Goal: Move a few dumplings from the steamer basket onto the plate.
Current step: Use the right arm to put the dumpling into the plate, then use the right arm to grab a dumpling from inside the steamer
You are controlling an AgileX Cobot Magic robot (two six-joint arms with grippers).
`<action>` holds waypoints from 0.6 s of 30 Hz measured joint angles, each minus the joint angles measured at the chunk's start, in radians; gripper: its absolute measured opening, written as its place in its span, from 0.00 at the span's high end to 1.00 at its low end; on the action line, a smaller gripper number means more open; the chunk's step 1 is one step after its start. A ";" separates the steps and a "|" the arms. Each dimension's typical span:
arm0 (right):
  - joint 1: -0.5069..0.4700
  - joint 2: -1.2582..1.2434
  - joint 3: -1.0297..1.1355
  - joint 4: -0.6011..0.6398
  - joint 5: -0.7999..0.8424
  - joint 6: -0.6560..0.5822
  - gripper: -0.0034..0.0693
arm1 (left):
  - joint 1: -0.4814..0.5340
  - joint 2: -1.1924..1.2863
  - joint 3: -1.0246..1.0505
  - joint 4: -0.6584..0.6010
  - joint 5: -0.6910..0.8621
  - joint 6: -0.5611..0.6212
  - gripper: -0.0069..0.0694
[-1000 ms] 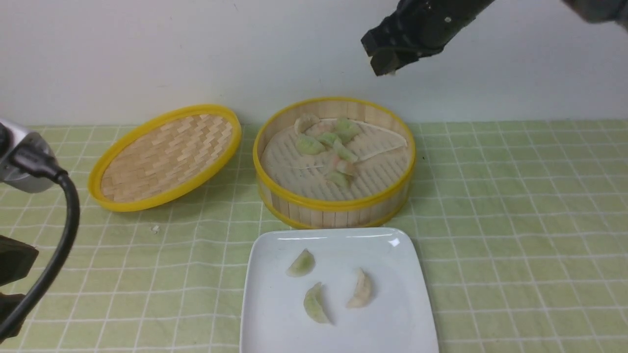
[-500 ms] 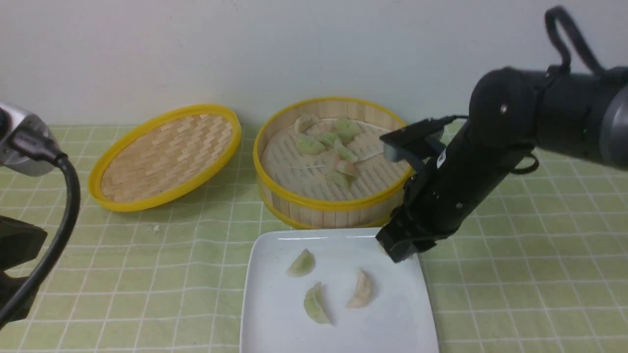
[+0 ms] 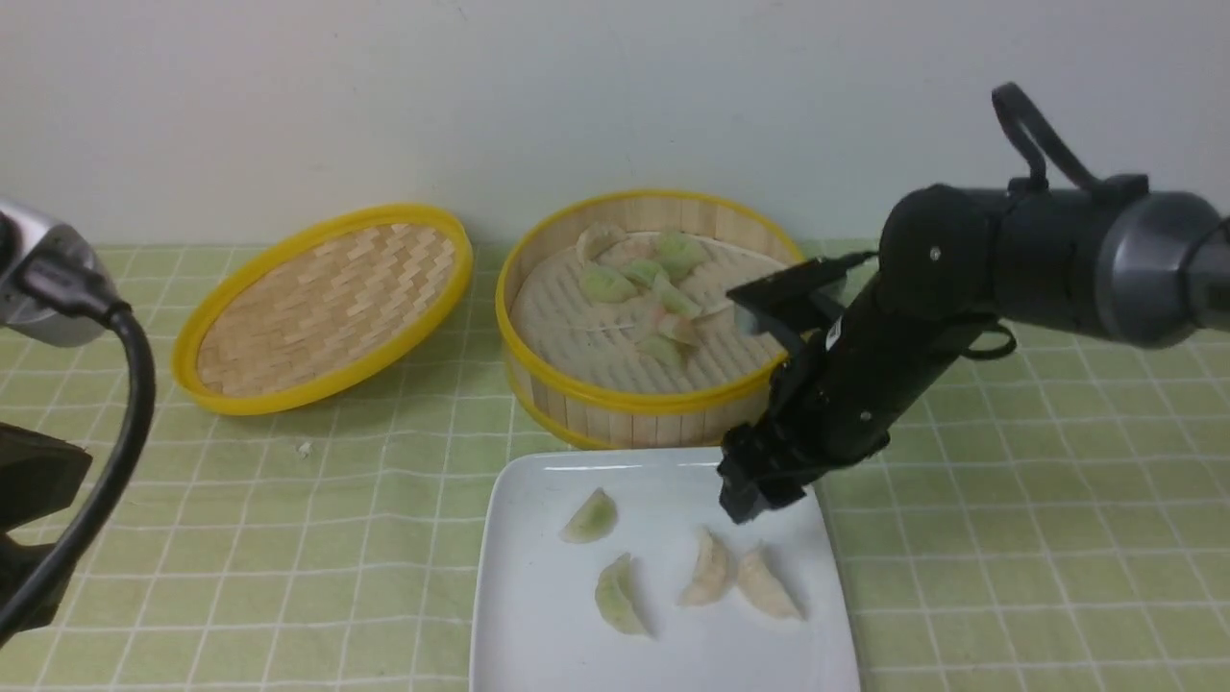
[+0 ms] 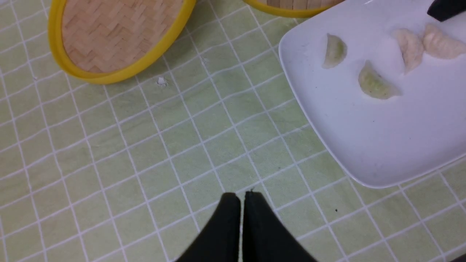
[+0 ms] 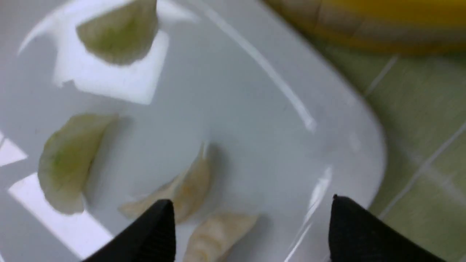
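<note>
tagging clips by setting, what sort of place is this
Probably a staged tabletop in a lab, not a real kitchen: a green checked tablecloth against a bare white wall, with a steamer basket, its lid and a plate of dumplings under a robot arm.

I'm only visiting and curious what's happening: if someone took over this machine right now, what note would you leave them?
Right hand: open, empty, over the far right part of the plate.
Left hand: shut, empty, over the tablecloth left of the plate.
Done: four dumplings lie on the plate, two green, two cream.
The steamer basket behind the plate holds several more.
Left: probably little. "A few" looks met; move one more if wanted, or pull the right hand clear.
</note>
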 joint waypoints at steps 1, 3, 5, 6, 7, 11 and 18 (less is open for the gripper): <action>0.000 0.000 -0.037 -0.023 0.000 0.004 0.24 | 0.000 0.000 0.000 0.000 0.000 0.000 0.92; 0.000 0.002 -0.103 -0.048 -0.002 0.013 0.23 | 0.000 0.000 0.000 0.000 0.000 0.000 0.92; -0.002 0.010 -0.193 -0.052 -0.006 0.018 0.23 | 0.000 0.000 0.000 0.000 0.000 0.000 0.92; -0.002 0.013 -0.211 -0.052 -0.007 0.019 0.23 | 0.000 0.000 0.000 0.000 0.000 0.000 0.92; -0.003 0.030 -0.275 -0.052 -0.007 0.019 0.23 | 0.000 0.000 0.000 0.000 0.000 0.000 0.92; -0.003 0.121 -0.446 -0.051 0.012 0.019 0.23 | 0.000 0.000 0.000 0.000 0.001 0.000 0.92; -0.019 0.324 -0.601 -0.059 0.023 0.064 0.23 | 0.000 0.000 0.000 0.000 0.012 0.000 0.92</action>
